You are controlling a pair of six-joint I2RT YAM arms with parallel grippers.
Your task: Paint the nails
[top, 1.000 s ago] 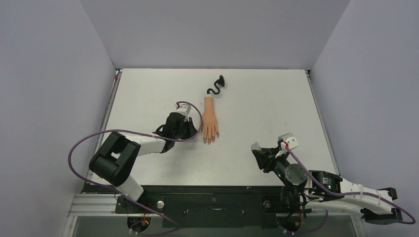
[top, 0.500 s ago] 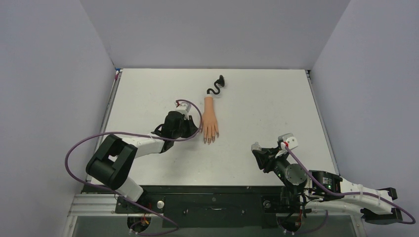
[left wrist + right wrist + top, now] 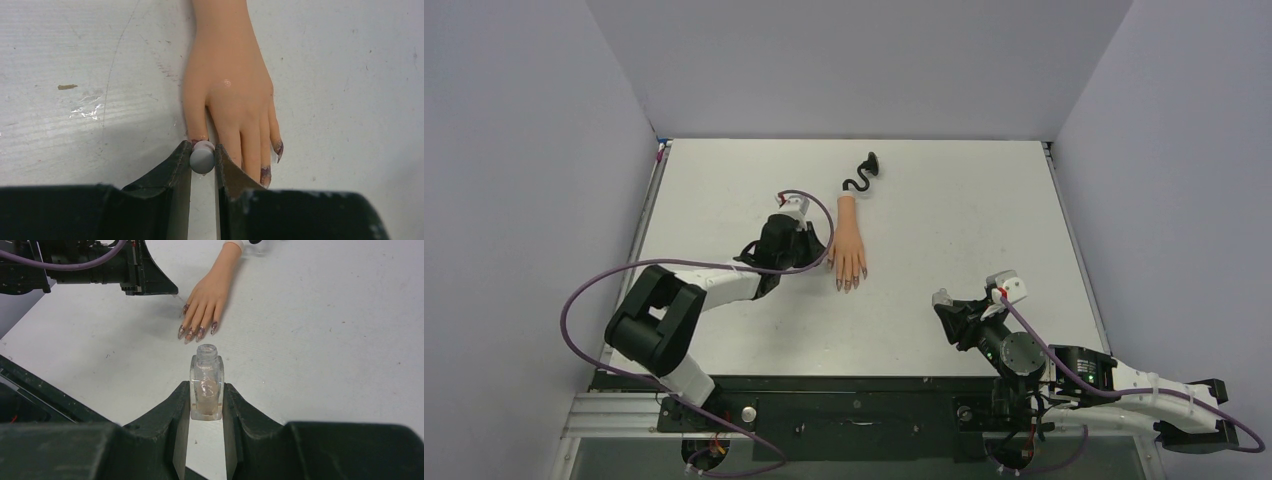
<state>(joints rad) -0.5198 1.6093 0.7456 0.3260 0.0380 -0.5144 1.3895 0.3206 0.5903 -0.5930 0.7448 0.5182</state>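
Alignment between brush and thumb was what the next stroke depended on. The mannequin hand (image 3: 849,250) lay flat on the table (image 3: 944,220), its long axis running from far to near. Its curly black stem (image 3: 862,175) was at the far end and its fingers pointed back toward the arm bases. The left gripper (image 3: 812,254) sat just beside it on the thumb side, by far the nearer arm. In the left wrist view the thumb (image 3: 196,112) ran almost straight down toward the gripper's mouth, but the tool came at it from the side, across the thumb's own length. The jaws were pressed in on a small pale grey brush cap (image 3: 202,159), seen end-on, which touched or nearly touched the thumb tip, where a purplish trace showed. The bristles were hidden, so contact with that nail could not be confirmed. The other nails (image 3: 192,332) showed dark purplish-grey and lay to the right of the cap, each a short sideways shift away by my reckoning. The right gripper (image 3: 206,395), well apart near the table's front right, was clamped on the open clear polish bottle (image 3: 206,385), held upright with its neck facing the fingertips.
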